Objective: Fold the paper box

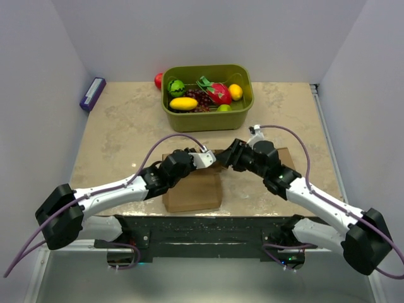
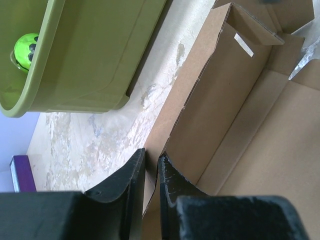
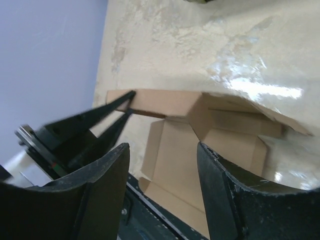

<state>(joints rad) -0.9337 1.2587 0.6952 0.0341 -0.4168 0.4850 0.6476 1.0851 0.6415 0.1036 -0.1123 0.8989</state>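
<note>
Pinch on the left: left gripper has a finger on either side of the paper box side wall, clamped on the cardboard edge. My read: it's holding that wall upright so the shape doesn't collapse. Right gripper hovers over the open interior, fingers well apart, holding nothing, probably free to push a flap in next. Paper box sits near-middle of the table, between both arms, in front of the green bin of toy fruit. Plain brown corrugated, open-topped, walls part-raised, one end flap angled inward, creases visible, not yet closed.
</note>
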